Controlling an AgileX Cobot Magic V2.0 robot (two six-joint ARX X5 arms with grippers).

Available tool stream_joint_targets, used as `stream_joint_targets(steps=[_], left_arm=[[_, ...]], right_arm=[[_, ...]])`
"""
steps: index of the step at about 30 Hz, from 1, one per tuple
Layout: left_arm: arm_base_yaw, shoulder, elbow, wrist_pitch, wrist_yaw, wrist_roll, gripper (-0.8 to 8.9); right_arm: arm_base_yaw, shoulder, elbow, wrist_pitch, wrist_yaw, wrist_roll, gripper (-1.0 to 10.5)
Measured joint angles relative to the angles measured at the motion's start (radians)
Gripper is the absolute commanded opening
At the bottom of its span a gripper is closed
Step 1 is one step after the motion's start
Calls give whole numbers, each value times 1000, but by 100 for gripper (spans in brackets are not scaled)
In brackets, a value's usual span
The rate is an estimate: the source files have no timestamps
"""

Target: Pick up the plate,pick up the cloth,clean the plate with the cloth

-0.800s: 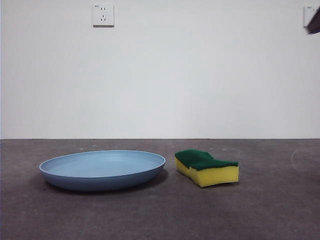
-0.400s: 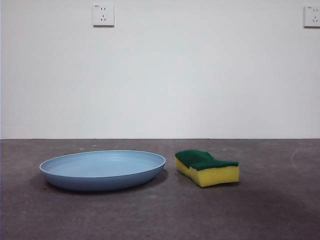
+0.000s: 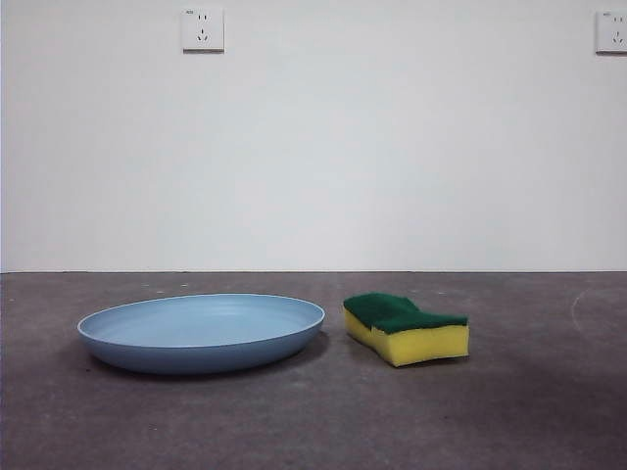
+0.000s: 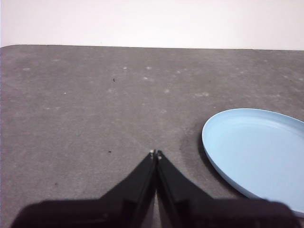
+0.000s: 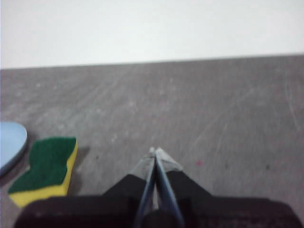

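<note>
The light-blue plate lies flat on the dark grey table, left of centre in the front view; it also shows in the left wrist view. The cloth is a yellow sponge with a green scouring top, lying just right of the plate, apart from it; it also shows in the right wrist view. My left gripper is shut and empty, above bare table beside the plate. My right gripper is shut and empty, above bare table off to the side of the sponge. Neither arm shows in the front view.
A white wall stands behind the table with two sockets, one at upper left and one at the upper right edge. The table's far edge shows in the left wrist view.
The black arm tip at the front view's top right corner has gone out of view. The plate and the sponge have not moved.
</note>
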Motion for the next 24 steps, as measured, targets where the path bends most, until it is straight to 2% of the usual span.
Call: stream_joint_targets(steps=[12, 24], left_arm=[[0, 0, 0, 0, 0, 0, -1], [0, 0, 0, 0, 0, 0, -1]], right_arm=[[0, 0, 0, -38, 8, 107, 2], [0, 0, 0, -39, 23, 122, 2]])
